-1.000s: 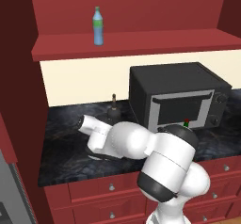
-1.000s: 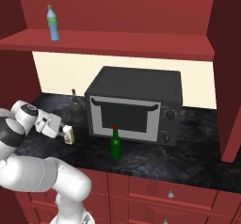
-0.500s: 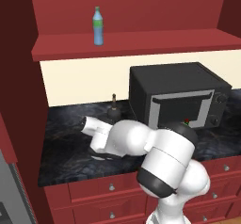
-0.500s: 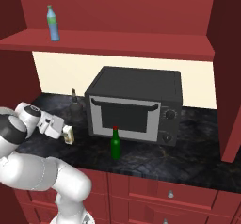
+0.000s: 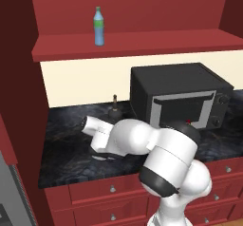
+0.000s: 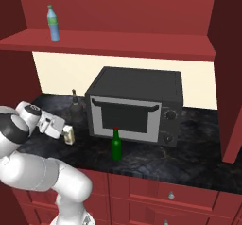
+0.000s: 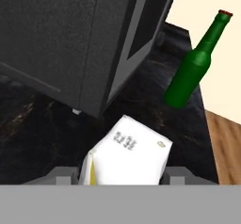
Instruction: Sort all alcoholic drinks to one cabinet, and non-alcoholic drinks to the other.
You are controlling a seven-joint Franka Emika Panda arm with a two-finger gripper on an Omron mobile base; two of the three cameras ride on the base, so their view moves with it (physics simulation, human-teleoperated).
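I have the gripper low over the counter, left of the microwave, so the white-and-yellow carton sits between the fingers for lifting. The jaws flank it closely; I judge them closing on it, contact unclear. The green bottle waits in front of the microwave. Since a second ago the arm has barely moved.

Small white-and-yellow carton sits between the finger tips, low over the dark counter. Slim green glass bottle, red cap, upright before the microwave. Squat dark thin-necked bottle upright at its left. Clear-blue plastic bottle, green label, upright on the red shelf.
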